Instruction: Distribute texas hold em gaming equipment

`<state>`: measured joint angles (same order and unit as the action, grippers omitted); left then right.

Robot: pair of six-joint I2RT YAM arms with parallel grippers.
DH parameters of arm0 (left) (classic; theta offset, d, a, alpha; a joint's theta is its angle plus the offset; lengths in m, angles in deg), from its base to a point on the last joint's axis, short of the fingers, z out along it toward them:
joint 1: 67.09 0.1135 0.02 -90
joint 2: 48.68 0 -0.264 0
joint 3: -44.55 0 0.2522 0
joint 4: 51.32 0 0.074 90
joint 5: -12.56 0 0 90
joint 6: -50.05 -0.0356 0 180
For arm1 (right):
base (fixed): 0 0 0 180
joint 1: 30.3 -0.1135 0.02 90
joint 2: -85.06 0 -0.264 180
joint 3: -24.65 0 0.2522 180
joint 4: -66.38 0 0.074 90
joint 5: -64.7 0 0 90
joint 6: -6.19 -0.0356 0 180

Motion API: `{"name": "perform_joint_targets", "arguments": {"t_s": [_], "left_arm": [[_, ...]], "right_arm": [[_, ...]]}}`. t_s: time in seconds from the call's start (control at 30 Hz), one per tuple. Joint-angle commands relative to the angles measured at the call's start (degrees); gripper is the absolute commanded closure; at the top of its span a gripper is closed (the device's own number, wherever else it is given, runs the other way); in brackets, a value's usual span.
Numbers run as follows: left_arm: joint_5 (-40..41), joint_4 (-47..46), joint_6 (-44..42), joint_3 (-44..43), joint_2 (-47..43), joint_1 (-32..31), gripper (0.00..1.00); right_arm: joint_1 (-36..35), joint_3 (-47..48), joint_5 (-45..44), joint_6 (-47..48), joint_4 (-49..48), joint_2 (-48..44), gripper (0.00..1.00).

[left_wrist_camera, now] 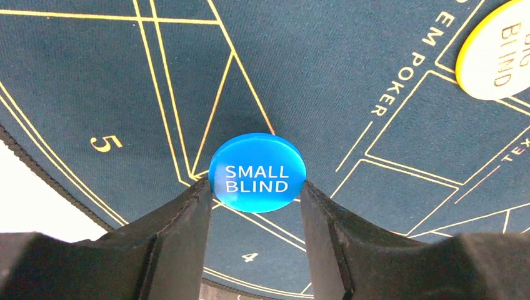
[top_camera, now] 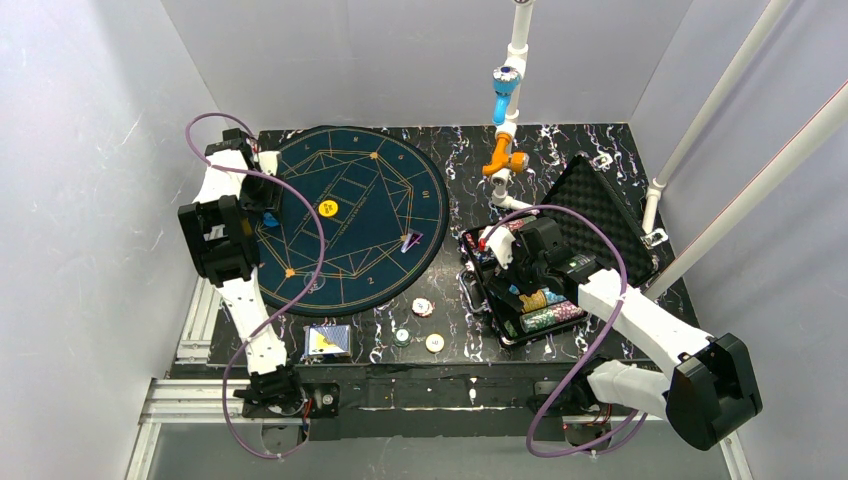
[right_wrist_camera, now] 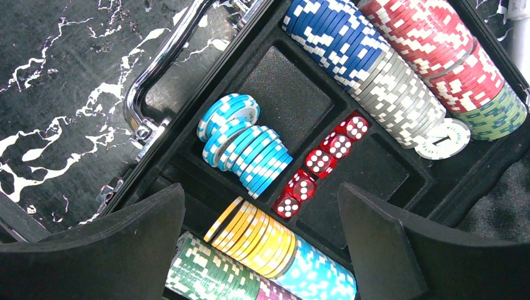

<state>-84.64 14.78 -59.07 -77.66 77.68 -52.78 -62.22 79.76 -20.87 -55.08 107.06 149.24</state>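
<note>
A blue disc marked SMALL BLIND (left_wrist_camera: 257, 172) sits between the fingertips of my left gripper (left_wrist_camera: 257, 187), which is shut on its edges just over the round dark poker mat (left_wrist_camera: 125, 94). On the mat to its right lies a yellow BIG BLIND disc (left_wrist_camera: 497, 53). My right gripper (right_wrist_camera: 261, 200) hangs open above the black case (right_wrist_camera: 294, 94), over rows of yellow chips (right_wrist_camera: 259, 240), light blue chips (right_wrist_camera: 250, 156) and green chips (right_wrist_camera: 206, 272). From above, three loose chips (top_camera: 422, 307) and a blue-backed card deck (top_camera: 328, 340) lie near the table's front edge.
Red dice (right_wrist_camera: 319, 165) and blue, grey and red chip rows (right_wrist_camera: 375, 62) fill the case, whose lid (top_camera: 600, 215) stands open at the right. A small card (top_camera: 410, 241) lies on the mat's right part. A white pipe with orange and blue fittings (top_camera: 505, 150) stands at the back.
</note>
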Motion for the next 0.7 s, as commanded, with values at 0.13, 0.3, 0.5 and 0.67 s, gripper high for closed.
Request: {"name": "perform_joint_targets", "arguments": {"t_s": [0.13, 0.3, 0.5, 0.67], "left_arm": [[0.95, 0.54, -1.11, 0.68, 1.19, 0.29, 0.61], [0.85, 0.42, -1.19, 0.76, 1.28, 0.33, 0.61], [0.54, 0.42, -1.35, 0.75, 1.65, 0.32, 0.59], [0.70, 0.45, -1.88, 0.61, 1.53, 0.31, 0.32]], "right_arm": [[-0.33, 0.76, -0.30, 0.45, -0.55, 0.20, 0.00], [-0.33, 0.76, -0.30, 0.45, -0.42, 0.09, 0.00], [-0.33, 0.76, -0.30, 0.45, -0.45, 0.15, 0.00], [-0.33, 0.76, -0.30, 0.40, -0.45, 0.20, 0.00]]}}
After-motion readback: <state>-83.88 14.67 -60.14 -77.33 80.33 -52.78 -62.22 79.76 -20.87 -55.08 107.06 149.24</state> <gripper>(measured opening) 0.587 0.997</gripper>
